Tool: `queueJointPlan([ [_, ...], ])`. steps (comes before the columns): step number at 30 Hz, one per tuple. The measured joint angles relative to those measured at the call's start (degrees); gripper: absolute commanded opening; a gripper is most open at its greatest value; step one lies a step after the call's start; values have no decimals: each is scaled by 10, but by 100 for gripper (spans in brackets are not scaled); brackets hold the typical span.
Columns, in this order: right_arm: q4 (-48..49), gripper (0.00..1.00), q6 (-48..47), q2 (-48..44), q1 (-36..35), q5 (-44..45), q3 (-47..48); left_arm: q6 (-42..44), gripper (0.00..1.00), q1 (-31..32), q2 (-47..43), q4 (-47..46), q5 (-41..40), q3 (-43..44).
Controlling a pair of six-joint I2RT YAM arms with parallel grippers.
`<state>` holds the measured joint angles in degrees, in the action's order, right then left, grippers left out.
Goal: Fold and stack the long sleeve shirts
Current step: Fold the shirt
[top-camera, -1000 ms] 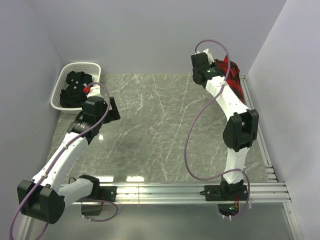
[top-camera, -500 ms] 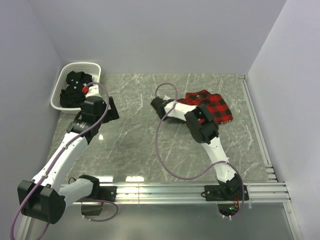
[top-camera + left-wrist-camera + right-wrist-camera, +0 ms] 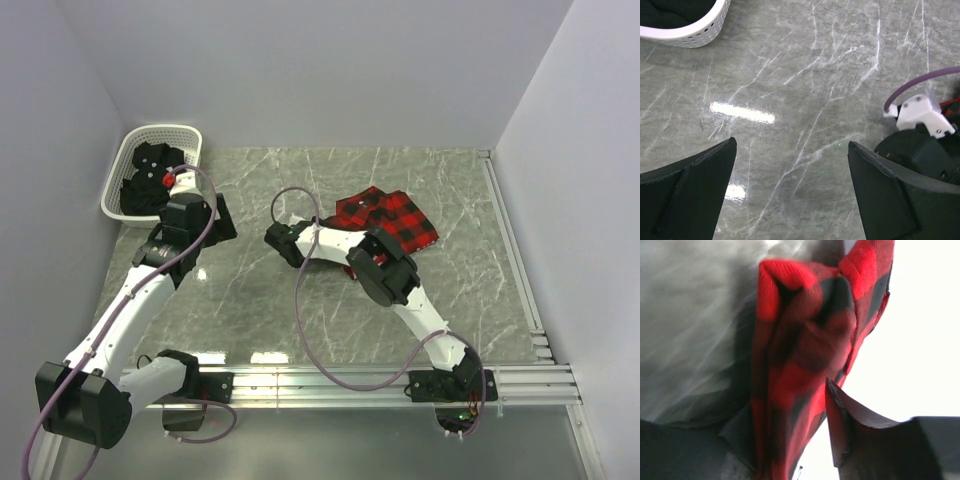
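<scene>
Plain pale walls box a grey, white-veined marble tabletop, with a white lattice basket at ten o'clock and an aluminium rail at six o'clock.

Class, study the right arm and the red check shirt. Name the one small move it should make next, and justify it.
Probably open the right gripper wide and draw it back. The red check shirt already lies on the table, yet the right wrist view shows its cloth between the fingers, so it likely needs releasing before any fold.

Basket: we found it far left on the table.
Shirt A: inside it.
Shirt B: right of centre.
</scene>
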<state>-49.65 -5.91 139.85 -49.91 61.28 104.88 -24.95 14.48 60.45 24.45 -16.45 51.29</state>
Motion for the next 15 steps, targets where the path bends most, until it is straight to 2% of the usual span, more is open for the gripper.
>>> queueJointPlan([
  [6,-32,60,38,-32,-41,-95,12,-2,99,-9,0,0,1,-1],
  [10,-22,58,72,-105,-66,-192,4,-5,99,-17,-4,-2,7,-3],
  [15,25,44,103,-247,-50,-281,-54,-11,99,-24,-5,-2,16,-4],
])
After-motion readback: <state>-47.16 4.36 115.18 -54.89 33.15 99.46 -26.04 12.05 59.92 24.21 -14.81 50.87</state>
